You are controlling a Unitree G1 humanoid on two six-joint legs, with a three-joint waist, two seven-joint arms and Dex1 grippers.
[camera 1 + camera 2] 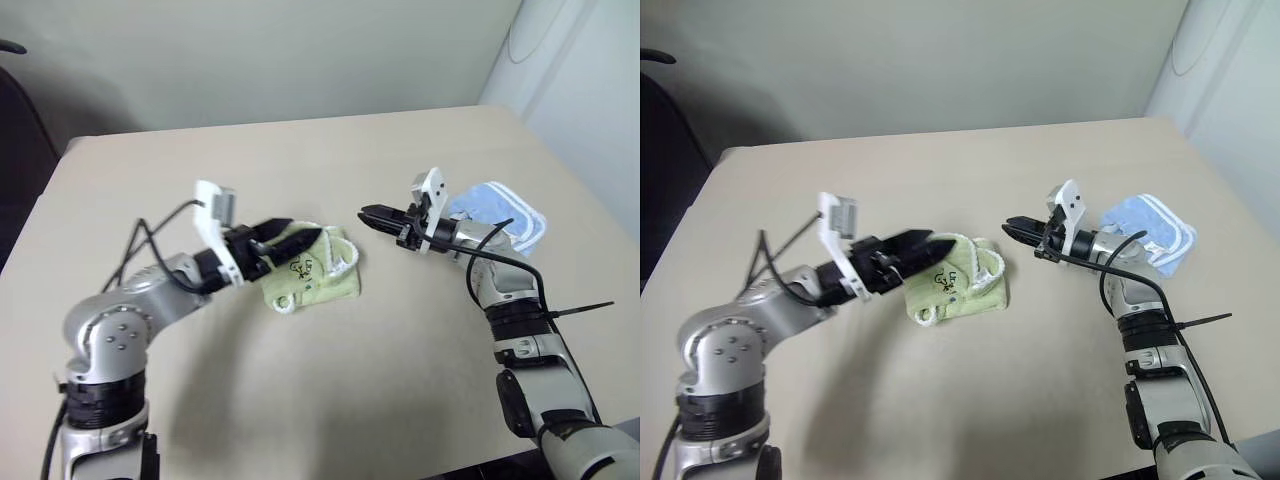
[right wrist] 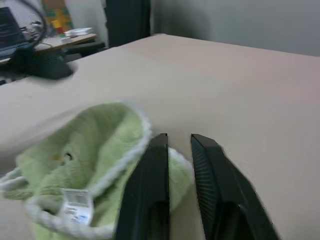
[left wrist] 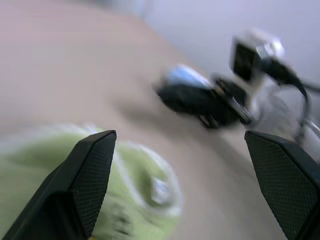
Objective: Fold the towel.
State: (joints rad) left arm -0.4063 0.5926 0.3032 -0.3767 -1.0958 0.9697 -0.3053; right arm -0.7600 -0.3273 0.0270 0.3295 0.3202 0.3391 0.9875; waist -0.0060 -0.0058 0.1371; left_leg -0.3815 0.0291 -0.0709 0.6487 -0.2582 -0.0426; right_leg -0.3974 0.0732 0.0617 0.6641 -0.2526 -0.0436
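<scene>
Lime-green terry towel (image 1: 318,270), white-edged, bunched in a loose folded heap near the middle of the beige table (image 1: 300,160). Small white loop (image 1: 285,303) hanging off the near corner, printed mark (image 1: 301,266) showing on the upper face, white label (image 2: 76,201) visible in the right wrist view.

Left gripper (image 1: 297,236) hanging just over the towel's left part, pointing across toward the right arm. Black fingers (image 3: 85,180) spread wide in the left wrist view, nothing between them; towel below and past the tips, blurred. Not clear from the head views whether the lower fingertip brushes the cloth.

Right gripper (image 1: 366,214) to the right of the towel, apart from it, tips aimed at the towel's right edge. Fingers (image 2: 150,190) drawn close together, a narrow slit left between them, nothing gripped. Towel lying just ahead of the fingertips in the right wrist view, one finger overlapping its white edging in the picture; contact not certain.

Light blue cloth (image 1: 500,215) with white trim crumpled on the table behind the right wrist, well apart from the towel. Black cable (image 1: 150,245) looping off the left forearm; white camera mounts on both wrists.

Pale wall beyond the far table edge; dark chair (image 1: 20,120) at the left side.
</scene>
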